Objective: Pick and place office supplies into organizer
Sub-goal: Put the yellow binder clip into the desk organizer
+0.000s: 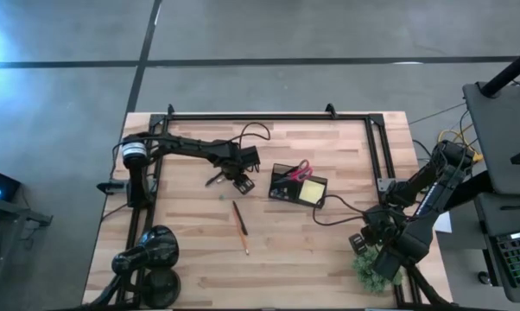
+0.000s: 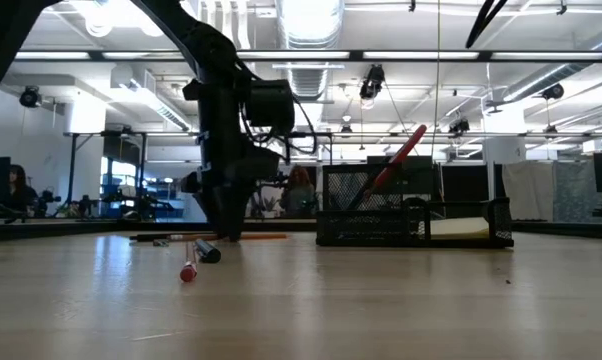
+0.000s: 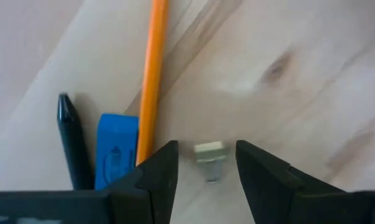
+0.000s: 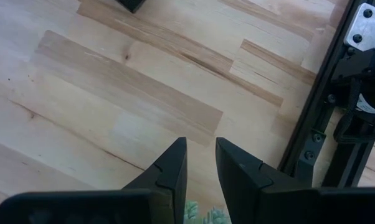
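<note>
My left gripper [image 3: 206, 163] is open w/ a tiny pale piece [image 3: 209, 149] between its jaws. Orange pencil [image 3: 149, 81] and blue piece [image 3: 118, 149] sit just outside one jaw. Right gripper [image 4: 201, 163] waits, jaws apart, holding nothing.

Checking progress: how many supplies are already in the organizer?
2. Scissors lean in one compartment of the organizer; the pad lies flat in the other. Smaller items could be hidden behind its walls.

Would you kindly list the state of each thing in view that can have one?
left gripper: open, low over a small pale clip
right gripper: open, empty, near the table's right edge
organizer: upright, holds scissors and note pad
scissors: leaning in the organizer
orange pencil: lying on the table
</note>
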`<state>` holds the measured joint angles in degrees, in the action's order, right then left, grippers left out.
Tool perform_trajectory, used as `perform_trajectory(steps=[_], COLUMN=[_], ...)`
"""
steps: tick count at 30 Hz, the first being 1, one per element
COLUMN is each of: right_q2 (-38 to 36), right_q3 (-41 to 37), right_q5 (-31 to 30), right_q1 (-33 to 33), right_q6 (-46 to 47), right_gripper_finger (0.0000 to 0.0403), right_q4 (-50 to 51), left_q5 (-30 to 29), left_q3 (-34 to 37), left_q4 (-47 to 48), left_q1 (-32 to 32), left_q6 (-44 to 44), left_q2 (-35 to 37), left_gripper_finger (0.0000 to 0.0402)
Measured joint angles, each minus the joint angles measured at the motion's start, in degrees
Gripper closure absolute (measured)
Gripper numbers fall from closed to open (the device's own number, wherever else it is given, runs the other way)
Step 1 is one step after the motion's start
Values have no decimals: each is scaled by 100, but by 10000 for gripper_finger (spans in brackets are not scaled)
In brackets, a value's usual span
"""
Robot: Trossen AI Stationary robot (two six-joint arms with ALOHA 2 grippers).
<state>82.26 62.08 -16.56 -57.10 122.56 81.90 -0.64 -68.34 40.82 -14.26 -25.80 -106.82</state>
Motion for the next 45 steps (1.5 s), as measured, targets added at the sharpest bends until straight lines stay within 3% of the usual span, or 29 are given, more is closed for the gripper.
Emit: perform_trajectory(steps=[10, 22, 32, 38, 45], right_q2=[0, 0, 0, 0, 0], right_q3=[4, 4, 2, 0, -2], right_q5=[28, 28, 26, 26, 24], right_q1=[0, -2, -2, -2, -2], right_q6=[0, -24, -105, -107, -114], right_gripper_finger=[326, 326, 326, 326, 326], right_q4=[-38, -21, -17, -23, -14], left_q5=[-150, -322, -464, -256, 191], left_q3=[-127, -227, -287, -843, -1598], left_q4=[72, 72, 354, 521, -519], left_q1=[70, 254, 454, 654, 1251], left_q6=[-57, -234, -126, 19, 234], left_q2=[-191, -206, -139, 60, 66], left_gripper_finger=[258, 345, 360, 361, 361])
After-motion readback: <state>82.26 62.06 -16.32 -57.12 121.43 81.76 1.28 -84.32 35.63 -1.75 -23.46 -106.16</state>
